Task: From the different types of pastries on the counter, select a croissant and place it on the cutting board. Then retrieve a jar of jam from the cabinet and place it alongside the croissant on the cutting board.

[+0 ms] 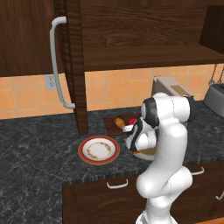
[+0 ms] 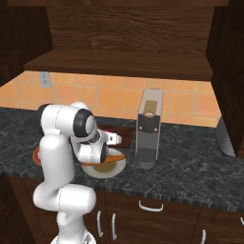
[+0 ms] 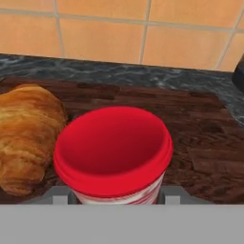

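My gripper (image 3: 116, 197) is shut on the jar of jam (image 3: 113, 150), whose red lid faces the hand view with a whitish band below it. The jar sits over the dark reddish-brown cutting board (image 3: 200, 138), just right of the golden-brown croissant (image 3: 26, 136) lying on the board. Whether the jar touches the board I cannot tell. From the left base view, the croissant (image 1: 119, 121) lies on the cutting board (image 1: 110, 126) beside the jar (image 1: 128, 128), with the arm partly covering them. The long orange-brown stick pastry (image 2: 107, 159) rests on a cream plate (image 2: 114, 171).
A round red-rimmed plate (image 1: 99, 149) sits on the dark counter (image 1: 39, 148) left of the board. A tall coffee machine (image 2: 148, 126) stands right of the board. The open cabinet door with its curved handle (image 1: 57, 65) hangs at the left. A toaster (image 1: 215, 98) sits far right.
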